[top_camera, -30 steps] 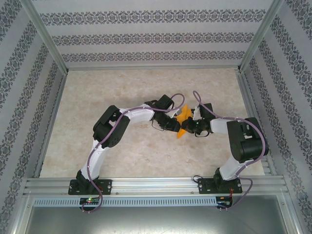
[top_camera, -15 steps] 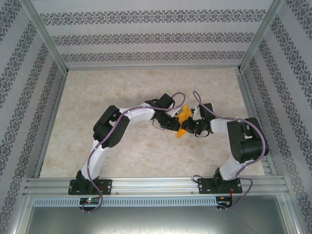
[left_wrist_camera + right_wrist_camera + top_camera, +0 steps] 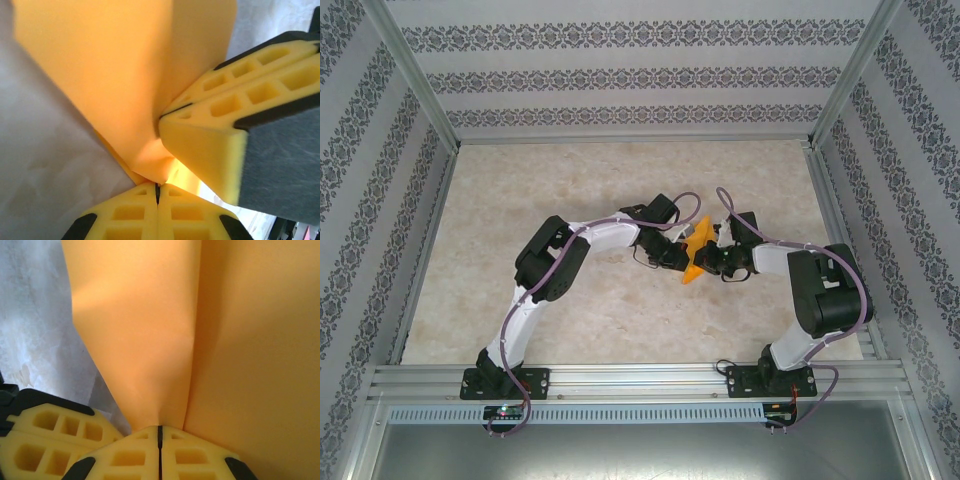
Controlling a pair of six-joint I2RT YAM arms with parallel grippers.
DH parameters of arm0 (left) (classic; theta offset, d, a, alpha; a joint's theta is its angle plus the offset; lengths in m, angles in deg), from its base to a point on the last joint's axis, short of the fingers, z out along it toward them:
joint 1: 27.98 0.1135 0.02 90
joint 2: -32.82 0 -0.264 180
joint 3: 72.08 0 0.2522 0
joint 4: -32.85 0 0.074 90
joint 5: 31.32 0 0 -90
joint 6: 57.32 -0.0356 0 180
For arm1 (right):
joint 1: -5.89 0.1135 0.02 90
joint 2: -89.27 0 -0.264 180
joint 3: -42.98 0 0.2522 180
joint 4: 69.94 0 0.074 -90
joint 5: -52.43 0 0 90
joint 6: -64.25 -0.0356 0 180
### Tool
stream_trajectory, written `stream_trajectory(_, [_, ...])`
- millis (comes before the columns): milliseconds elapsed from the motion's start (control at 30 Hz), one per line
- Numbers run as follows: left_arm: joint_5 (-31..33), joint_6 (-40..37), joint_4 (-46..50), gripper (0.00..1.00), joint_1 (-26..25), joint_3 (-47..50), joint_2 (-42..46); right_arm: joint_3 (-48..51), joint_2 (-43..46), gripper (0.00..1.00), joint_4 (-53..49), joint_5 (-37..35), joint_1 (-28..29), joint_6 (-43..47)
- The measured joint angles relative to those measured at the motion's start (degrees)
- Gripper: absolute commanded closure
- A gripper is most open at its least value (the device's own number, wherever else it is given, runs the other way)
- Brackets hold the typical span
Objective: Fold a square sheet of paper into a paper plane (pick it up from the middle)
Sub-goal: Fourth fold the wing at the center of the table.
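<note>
Both arms are reaching inward and meeting near the middle of the table (image 3: 570, 190), wrists almost nose to nose. The sheet of paper (image 3: 125, 75), bright orange, is sitting between them, lifted and bent rather than lying flat. The left gripper (image 3: 157, 192) is pinching the paper's lower edge: in the left wrist view its yellow jaws are pressing together with no gap showing, and the orange edge is running straight into the seam. The right gripper (image 3: 160, 430) is doing the same from the other side, jaws closed flush on the paper, with a soft crease rising from the pinch point up the sheet. In the left wrist view the right gripper's fingers are coming in from the upper right, their tips biting the paper just beside the left gripper's hold. In the right wrist view the left gripper's fingers are showing at lower left, close to the right ones. The paper is fanning upward and outward from the two grips in broad orange panels. From above, one orange corner is poking out toward the near edge below the grippers; whether it is touching the table is hard to say, possibly just clear of it.
</note>
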Motion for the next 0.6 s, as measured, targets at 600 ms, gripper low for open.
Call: stream_trajectory(600, [0.7, -2.5, 0.7, 0.94, -0.7, -1.0, -0.6, 1.2, 4.7, 0.89, -1.6, 0.1, 0.0, -1.9])
